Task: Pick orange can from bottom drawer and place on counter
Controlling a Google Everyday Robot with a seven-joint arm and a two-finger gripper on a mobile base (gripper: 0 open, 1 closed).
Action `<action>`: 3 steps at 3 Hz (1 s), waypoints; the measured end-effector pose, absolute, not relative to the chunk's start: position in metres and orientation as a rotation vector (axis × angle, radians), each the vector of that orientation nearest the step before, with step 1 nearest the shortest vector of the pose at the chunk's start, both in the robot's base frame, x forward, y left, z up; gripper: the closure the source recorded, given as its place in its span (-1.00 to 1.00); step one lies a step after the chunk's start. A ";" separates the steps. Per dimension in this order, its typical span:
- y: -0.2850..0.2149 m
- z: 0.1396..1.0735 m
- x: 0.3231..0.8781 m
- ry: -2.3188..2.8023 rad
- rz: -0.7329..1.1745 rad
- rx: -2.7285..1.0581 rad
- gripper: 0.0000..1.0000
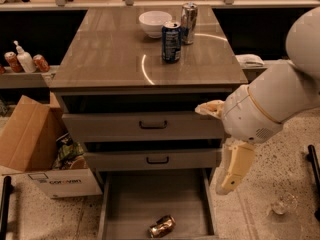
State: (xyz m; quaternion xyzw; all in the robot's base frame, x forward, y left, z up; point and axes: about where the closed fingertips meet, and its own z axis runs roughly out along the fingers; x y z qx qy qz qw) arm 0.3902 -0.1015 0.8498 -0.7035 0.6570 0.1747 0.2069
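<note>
The orange can (161, 226) lies on its side near the front edge of the open bottom drawer (122, 209), a shallow grey tray. The counter (110, 54) is the glossy grey-brown top of the cabinet. My white arm comes in from the right, and the cream gripper (234, 170) hangs pointing down beside the drawer's right side, above and to the right of the can and apart from it. It holds nothing that I can see.
On the counter stand a white bowl (154, 23), a dark blue can (171, 42) and a silver can (188, 23). The two upper drawers are slightly open. A cardboard box (35, 149) sits left on the floor; a shelf holds red cans (40, 63). A glass (282, 204) lies right.
</note>
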 end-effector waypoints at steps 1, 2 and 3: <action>-0.102 0.850 0.390 1.830 0.485 -1.959 -1.00; -0.106 0.783 0.402 1.801 0.556 -1.947 -1.00; -0.118 0.712 0.418 1.774 0.597 -1.908 -1.00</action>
